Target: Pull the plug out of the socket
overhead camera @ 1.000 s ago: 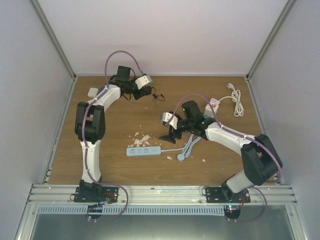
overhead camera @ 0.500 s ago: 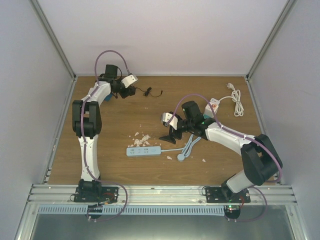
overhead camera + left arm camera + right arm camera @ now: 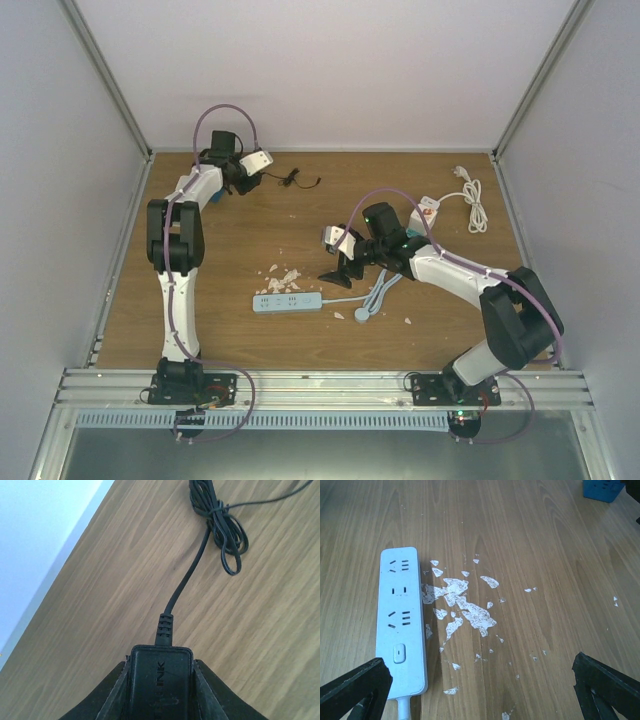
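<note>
Because the plug (image 3: pixel 160 677) is a light, rigid block with a limp cord (image 3: pixel 185 580), grip its flat sides. The left gripper (image 3: pixel 160 700) is clamped on it at the table's (image 3: pixel 230 250) far left, well apart from the strip (image 3: pixel 402 615). The right gripper (image 3: pixel 480 687) hangs wide apart over the strip.

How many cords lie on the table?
3: black cord back left, from the plug in the left fingers; white cord back right; pale blue cord mid-table. More may be hidden.

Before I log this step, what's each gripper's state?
Left gripper: shut on the black plug.
Right gripper: open, empty.
</note>
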### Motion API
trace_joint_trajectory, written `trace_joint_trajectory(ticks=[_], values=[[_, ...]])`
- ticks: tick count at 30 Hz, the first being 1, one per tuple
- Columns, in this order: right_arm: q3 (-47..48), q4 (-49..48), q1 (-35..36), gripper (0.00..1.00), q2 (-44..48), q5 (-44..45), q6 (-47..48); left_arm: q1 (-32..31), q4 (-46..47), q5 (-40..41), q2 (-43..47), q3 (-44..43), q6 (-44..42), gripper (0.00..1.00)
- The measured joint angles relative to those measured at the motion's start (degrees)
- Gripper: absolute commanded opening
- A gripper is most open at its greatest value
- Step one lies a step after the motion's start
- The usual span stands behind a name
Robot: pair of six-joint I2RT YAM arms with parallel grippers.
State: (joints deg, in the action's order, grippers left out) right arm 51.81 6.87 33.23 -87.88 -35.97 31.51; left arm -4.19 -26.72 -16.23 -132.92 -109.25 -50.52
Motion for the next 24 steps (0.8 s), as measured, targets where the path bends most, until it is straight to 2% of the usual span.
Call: trace_joint_trajectory(ticks=[4,12,20,24], values=[[0.0,0.0,0.0,1.00,-0.1,0.1,0.1,0.0,2.7,3.1,-0.3,1.5,-1.8,0.33],[0.0,0.0,0.0,1.00,-0.3,0.1,0.2,-0.3,7.5,7.2,-0.3,6.8,-5.0,0.49],[0.0,0.0,0.0,1.00,-0.3,0.2,0.2,-0.7,10.2,5.6,3.5,14.1,-6.4,0.73],[0.0,0.0,0.0,1.00,-0.3,0.2,0.2,-1.0,9.3,4.0,5.9,17.0,-6.6,0.80]])
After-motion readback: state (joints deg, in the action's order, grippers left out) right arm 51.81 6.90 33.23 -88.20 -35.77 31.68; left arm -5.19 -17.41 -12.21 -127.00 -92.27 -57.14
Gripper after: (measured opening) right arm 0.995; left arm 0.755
